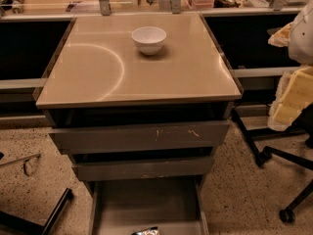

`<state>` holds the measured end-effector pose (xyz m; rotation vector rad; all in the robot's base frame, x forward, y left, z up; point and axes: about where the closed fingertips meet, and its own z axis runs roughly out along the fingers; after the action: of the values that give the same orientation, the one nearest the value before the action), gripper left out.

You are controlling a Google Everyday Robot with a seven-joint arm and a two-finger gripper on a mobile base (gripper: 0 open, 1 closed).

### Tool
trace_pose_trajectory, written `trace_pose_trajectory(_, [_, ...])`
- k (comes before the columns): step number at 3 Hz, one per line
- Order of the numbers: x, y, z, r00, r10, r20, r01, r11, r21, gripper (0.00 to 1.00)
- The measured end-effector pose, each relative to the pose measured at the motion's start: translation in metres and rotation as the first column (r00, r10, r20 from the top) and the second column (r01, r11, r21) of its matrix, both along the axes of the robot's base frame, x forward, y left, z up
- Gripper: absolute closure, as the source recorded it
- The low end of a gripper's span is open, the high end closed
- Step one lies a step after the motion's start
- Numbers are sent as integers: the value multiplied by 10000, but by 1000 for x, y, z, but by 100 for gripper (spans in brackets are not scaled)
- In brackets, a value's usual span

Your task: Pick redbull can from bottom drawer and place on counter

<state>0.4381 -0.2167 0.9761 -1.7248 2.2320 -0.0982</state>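
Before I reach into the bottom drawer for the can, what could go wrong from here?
The hand is only partly in view, so its approach cannot be fully checked.
1. The can sits at the picture's lower edge in the bottom drawer, mostly cut off, so a grasp could be misjudged.
2. The middle drawer and top drawer also stick out; raising the can could clip their fronts.
3. The bowl stands on the counter; set the can well away from it.

Can see only part of the gripper: the rest is out of frame. Can make out a pale rounded bulk and yellow fingers at the right edge, past the bench's far right corner
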Motion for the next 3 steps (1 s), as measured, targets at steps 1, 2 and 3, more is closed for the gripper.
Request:
trace_pose_trajectory(1, [0, 0, 0, 10000, 0, 0, 0, 10000, 0, 0])
trace_pose_trajectory(2, [0, 0, 0, 10000, 0, 0, 0, 10000, 0, 0])
trace_pose_trajectory(3, [-37, 39, -199, 9946, -74, -1034, 253, 9845, 1736, 0])
